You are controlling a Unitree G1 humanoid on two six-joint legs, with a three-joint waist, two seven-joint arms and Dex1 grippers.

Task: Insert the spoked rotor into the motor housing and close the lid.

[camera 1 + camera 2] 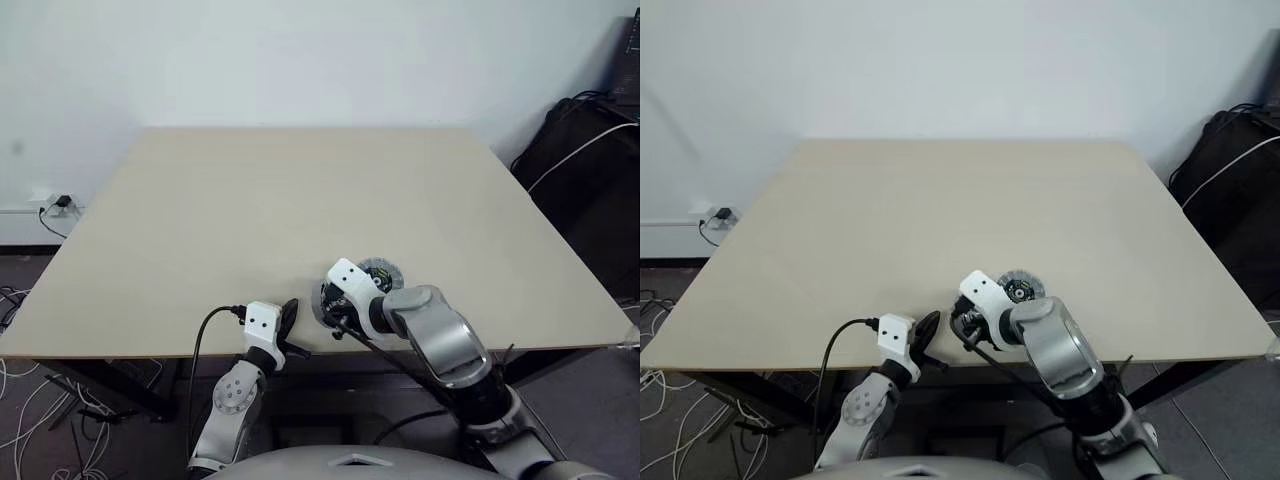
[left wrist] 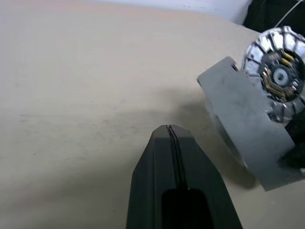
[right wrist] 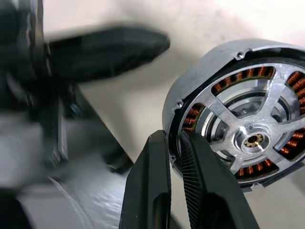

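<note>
White wall behind, beige counter (image 1: 300, 200) across mid-frame, mostly bare. Black bag (image 1: 590, 150) at upper right, wall socket (image 1: 60, 203) at far left, loose cables on the floor at lower left.

Right tool (image 3: 174, 138): clamped on the rim of the motor housing (image 3: 200, 71), one finger outside the wall and one inside. Head view places this at lower centre, near the counter's front edge.

Spoked rotor (image 3: 252, 138): already seated inside the housing. Copper windings visible around the ring, silver spokes and hub in the middle. Housing tipped up on edge, open face toward the wrist camera. Can't tell whether touching the counter.

Lid (image 1: 380, 272): tilted up just beyond the right tool, slightly right of it. Not on the housing. Shiny segmented rim, dark centre facing the camera in the left wrist view.

Left tool (image 2: 170, 131): clenched, fingers pressed together, nothing between them. Sits lower centre-left over the front edge, just left of the housing, not touching it.
</note>
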